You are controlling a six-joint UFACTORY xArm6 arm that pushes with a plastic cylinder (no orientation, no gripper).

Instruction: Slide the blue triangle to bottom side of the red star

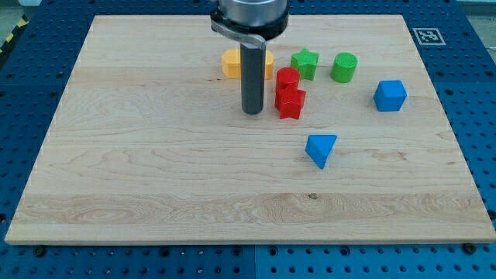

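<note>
We find the blue triangle (321, 149) lying on the wooden board (155, 178), right of centre and toward the view's bottom, standing apart from every other block. The red star (291, 103) sits above it and slightly to the view's left, with bare wood between the two. A red cylinder (287, 78) stands directly above the star, and the two appear to touch.

Our tip (253, 111) rests on the board just to the view's left of the red star, close beside it but with a narrow gap showing. It is well apart from the blue triangle, which lies down and to the view's right of it. The rod is a plain shaft with nothing that opens or closes; it holds nothing and touches no block that we can make out.

Behind the rod, two yellow blocks are partly hidden, their shapes unclear. To the view's right of the red cylinder we record a green star (305, 63), then a green cylinder (344, 67). A blue cube (390, 95) sits farther right, near the board's edge.
</note>
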